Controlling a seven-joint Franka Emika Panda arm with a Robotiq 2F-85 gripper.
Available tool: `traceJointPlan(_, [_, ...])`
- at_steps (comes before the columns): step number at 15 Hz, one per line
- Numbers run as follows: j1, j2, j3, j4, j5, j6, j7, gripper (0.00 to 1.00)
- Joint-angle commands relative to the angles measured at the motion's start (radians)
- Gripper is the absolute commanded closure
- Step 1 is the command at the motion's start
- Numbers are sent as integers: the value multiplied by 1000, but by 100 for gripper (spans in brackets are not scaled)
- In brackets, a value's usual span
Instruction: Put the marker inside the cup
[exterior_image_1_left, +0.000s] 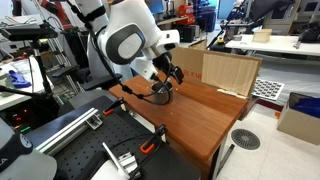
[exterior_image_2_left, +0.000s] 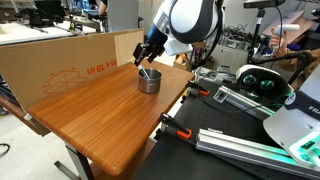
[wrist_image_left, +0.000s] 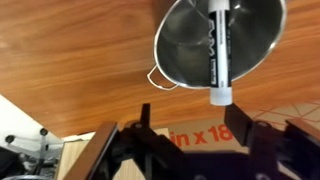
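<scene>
The silvery metal cup (wrist_image_left: 215, 40) stands on the wooden table (wrist_image_left: 60, 60), its small handle towards the lower left in the wrist view. The marker (wrist_image_left: 219, 50) rests inside it, black with a pale end that sticks out over the rim. No red end shows. My gripper (wrist_image_left: 192, 112) is open and empty, just above the cup, with its fingers either side of the marker's pale end. The cup (exterior_image_1_left: 160, 94) (exterior_image_2_left: 149, 81) shows under the gripper (exterior_image_1_left: 166, 78) (exterior_image_2_left: 148, 57) in both exterior views.
A cardboard panel (exterior_image_2_left: 70, 55) (exterior_image_1_left: 228, 72) stands along the table's far edge, close behind the cup. Orange-handled clamps (exterior_image_2_left: 176, 128) sit on the edge of the black board beside the table (exterior_image_2_left: 100, 115). Silvery rails and equipment (exterior_image_1_left: 90, 125) lie beside the table.
</scene>
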Motion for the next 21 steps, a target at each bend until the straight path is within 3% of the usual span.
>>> traceJointPlan(1, [-19, -3, 12, 4, -35, -1, 35, 0])
traceJointPlan(6, [-34, -46, 28, 1, -37, -8, 63, 0])
traceJointPlan(9, [-86, -110, 90, 6, -46, -51, 94, 0])
traceJointPlan(11, [-164, -165, 178, 11, -103, -148, 168, 0])
traceJointPlan(12, [-81, -107, 103, 23, -41, -52, 100, 0])
traceJointPlan(21, [-90, -111, 111, 21, -46, -67, 110, 0])
